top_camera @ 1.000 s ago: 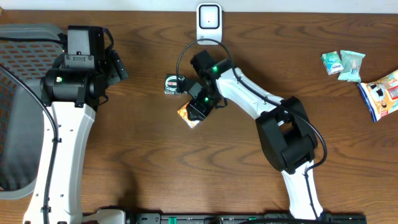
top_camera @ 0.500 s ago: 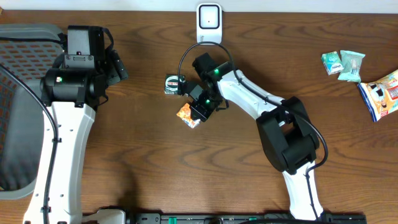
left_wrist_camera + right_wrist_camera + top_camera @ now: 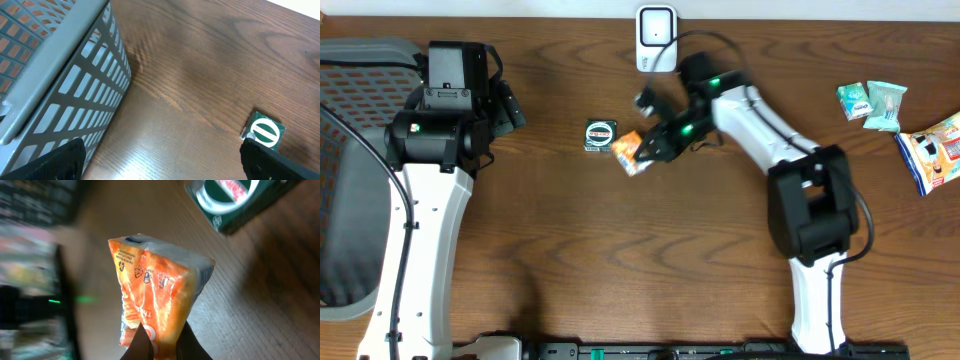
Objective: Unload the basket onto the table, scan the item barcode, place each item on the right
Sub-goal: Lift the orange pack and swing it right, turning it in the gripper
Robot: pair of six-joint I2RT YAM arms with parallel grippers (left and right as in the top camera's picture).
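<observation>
The right claw (image 3: 162, 345) is clamped on one pinched end of the orange snack packet (image 3: 155, 292), held near the white scanner (image 3: 656, 38) on its robot-ward side; the pouch looks light, soft and slippery, best gripped by its sealed edge, while the left claw (image 3: 160, 162) gapes empty.

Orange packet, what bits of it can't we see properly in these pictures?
- Right wrist view: no barcode shows on the orange packet, and the right gripper hides its lower end.
- Overhead: the packet is too small to read.
- Right wrist view: the top edge cuts off the green box.
</observation>
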